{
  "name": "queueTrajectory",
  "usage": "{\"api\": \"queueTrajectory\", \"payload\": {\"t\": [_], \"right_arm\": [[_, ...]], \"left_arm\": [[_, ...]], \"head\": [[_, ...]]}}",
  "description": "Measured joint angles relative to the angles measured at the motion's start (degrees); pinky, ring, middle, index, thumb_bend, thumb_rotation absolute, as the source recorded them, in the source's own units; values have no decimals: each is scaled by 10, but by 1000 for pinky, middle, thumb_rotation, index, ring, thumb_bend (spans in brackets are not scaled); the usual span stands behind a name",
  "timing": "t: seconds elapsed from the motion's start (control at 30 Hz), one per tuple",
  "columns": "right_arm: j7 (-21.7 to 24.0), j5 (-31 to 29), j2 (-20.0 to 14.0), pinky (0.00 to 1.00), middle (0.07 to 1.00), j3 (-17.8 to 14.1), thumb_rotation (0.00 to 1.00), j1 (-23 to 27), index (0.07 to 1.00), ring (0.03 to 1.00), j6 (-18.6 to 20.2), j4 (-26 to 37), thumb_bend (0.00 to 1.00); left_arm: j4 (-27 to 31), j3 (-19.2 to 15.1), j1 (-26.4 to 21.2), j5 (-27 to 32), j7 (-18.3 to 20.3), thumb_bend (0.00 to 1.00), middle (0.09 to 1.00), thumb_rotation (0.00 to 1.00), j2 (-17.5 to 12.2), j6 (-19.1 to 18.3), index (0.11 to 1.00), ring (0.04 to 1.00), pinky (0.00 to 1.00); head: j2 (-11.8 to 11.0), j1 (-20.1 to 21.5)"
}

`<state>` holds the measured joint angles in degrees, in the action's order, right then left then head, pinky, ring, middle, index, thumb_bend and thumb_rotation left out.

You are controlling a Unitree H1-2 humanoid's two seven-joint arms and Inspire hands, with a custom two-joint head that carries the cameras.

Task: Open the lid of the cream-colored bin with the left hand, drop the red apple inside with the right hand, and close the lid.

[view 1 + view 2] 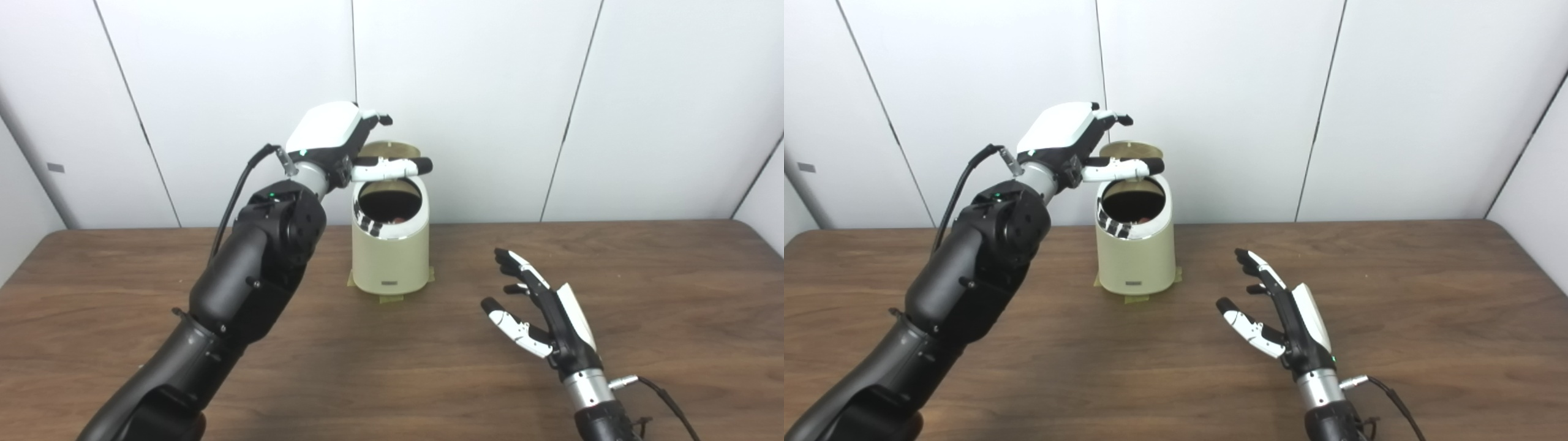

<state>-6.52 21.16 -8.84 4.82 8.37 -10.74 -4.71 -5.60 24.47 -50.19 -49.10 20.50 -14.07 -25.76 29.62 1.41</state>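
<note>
Two arms reach over a wide brown wooden table (184, 367), backed by pale wall panels (478, 92). Biggest in view is the black left arm (245, 288), which rises from the lower left corner up toward the bin. The cream-colored bin (391, 257) stands upright near the middle of the table toward the far edge, on a patch of yellowish tape. Its mouth is uncovered and dark inside, and the round lid (392, 149) is tipped up behind the opening.

At the top of the bin is the left hand (334, 138), white-backed and raised above the rim. Its thumb stretches sideways across the front of the lid, just over the opening, while its fingers curl forward by the lid's upper edge; whether they press on the lid or only sit close to it, I cannot tell.

To the right of the bin and nearer the camera, the right hand (1280, 312) hovers low over the table, palm turned inward, fingers spread apart and empty.

Deep inside the bin a small reddish patch shows, the apple (1145, 218), mostly hidden in shadow.
</note>
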Motion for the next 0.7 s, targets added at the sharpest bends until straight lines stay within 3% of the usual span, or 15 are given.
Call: {"api": "queueTrajectory", "payload": {"t": [0.2, 0.3, 0.47, 0.7], "right_arm": [[0, 2, 1, 742, 865, 1, 575, 0, 877, 845, 11, 1, 246], [0, 3, 1, 737, 864, 2, 603, 0, 876, 839, 14, 1, 268], [5, 3, 1, 694, 856, 7, 561, 0, 873, 821, 16, 1, 261], [13, 2, 1, 712, 863, 8, 593, 1, 877, 828, 18, 1, 278]], "left_arm": [[-4, 7, 3, -7, -1, 1000, 879, 1000, 1, 1, 875, 1000, 1000], [-4, 6, 11, -7, -1, 1000, 892, 1000, 2, 1, 879, 1000, 1000], [-4, 6, 19, -7, 0, 1000, 905, 1000, 3, 1, 880, 1000, 1000], [-3, 7, 21, -7, 0, 1000, 907, 1000, 3, 2, 873, 1000, 1000]], "head": [[0, 3], [1, 3], [2, 4], [1, 5]]}}
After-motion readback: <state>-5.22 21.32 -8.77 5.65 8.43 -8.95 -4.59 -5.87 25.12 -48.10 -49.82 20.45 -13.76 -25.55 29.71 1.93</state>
